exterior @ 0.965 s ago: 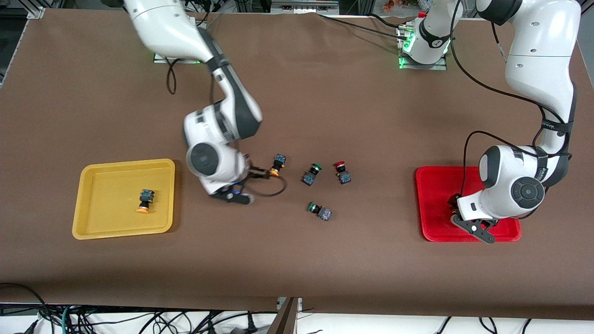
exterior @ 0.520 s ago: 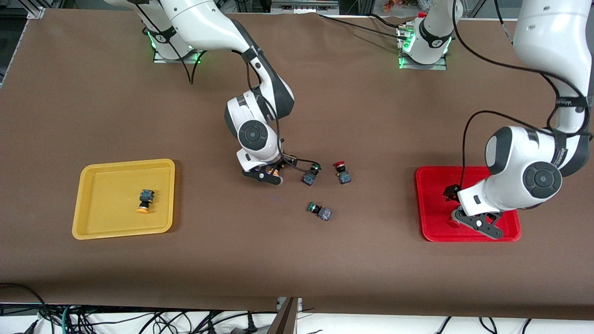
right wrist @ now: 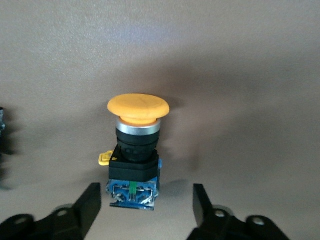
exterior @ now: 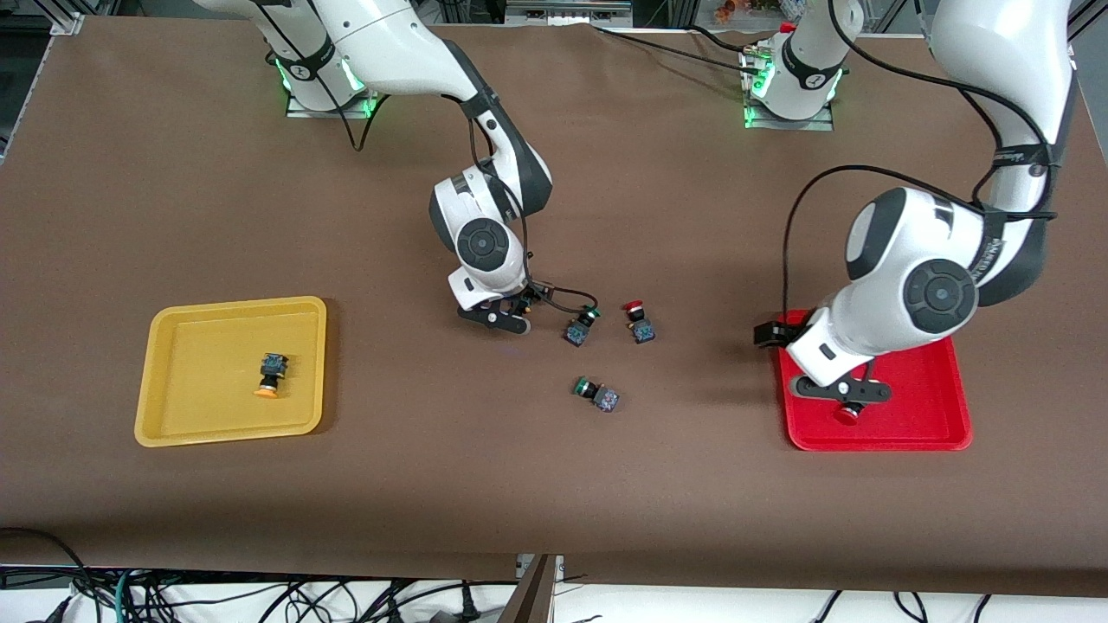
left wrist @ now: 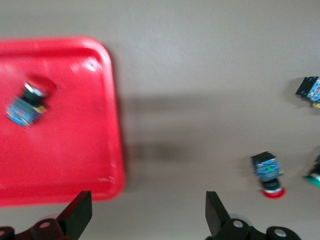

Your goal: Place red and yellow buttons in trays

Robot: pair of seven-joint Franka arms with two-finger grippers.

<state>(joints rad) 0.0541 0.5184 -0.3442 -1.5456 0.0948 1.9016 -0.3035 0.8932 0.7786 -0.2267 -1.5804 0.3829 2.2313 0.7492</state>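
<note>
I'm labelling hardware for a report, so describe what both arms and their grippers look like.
Both arms have glossy white shells with dark grey joint bands and round black wrist caps. The left gripper and right gripper have black angular fingers. Black cables loop along each arm; the bases glow green.

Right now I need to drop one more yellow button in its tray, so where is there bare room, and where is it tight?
The yellow tray holds one yellow-capped button near its middle; bare floor rings it out to the rim. It is crowded mid-table: right gripper over a second yellow-capped button, green-capped buttons and a red-capped button beside it.
</note>
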